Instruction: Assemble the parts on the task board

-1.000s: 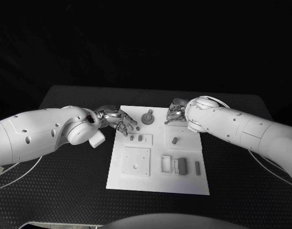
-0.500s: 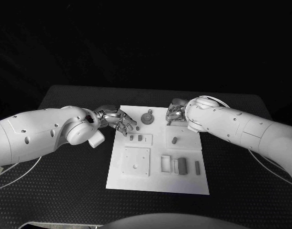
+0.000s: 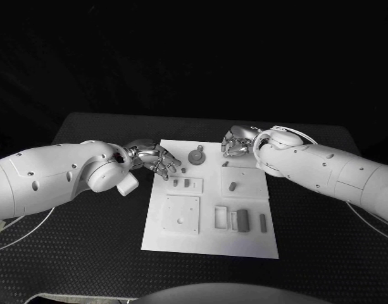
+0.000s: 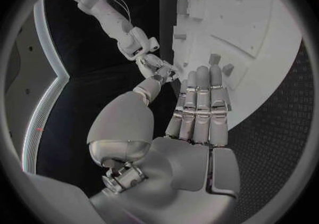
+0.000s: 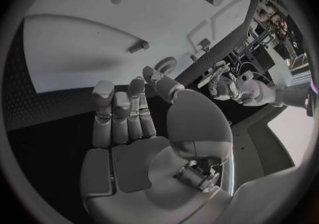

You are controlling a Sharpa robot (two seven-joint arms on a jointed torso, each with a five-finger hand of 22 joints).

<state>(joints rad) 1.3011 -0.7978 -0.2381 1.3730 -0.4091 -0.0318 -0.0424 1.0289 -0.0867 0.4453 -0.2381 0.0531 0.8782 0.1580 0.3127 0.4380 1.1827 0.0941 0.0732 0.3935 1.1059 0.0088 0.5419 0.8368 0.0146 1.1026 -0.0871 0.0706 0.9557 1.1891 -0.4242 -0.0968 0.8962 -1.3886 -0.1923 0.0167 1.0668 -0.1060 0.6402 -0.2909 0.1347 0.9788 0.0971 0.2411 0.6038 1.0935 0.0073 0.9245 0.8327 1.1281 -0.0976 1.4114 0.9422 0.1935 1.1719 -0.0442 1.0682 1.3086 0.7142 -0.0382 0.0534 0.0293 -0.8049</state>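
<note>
- The left robot hand hovers at the far-left corner of the task board; its fingers lie side by side, nearly straight, with nothing between them.
- The right robot hand sits at the far-right corner of the board, fingers loosely curled and apart; its palm is empty in the right wrist view.
- Between the two hands, near the far edge, lies a round part, and a small peg-like part lies just beside the right hand.
- Further toward the near side, two small parts stand in a left-hand recess and one oval part lies in the recess to its right.
- Nearer still are a square plate area on the left and a row of block-shaped parts on the right.
- Judging by the parts lying loose, the assembly seems at an early stage; most parts look still to be seated, and neither hand has one picked up.
- The board rests in the middle of the black worktop.
</note>
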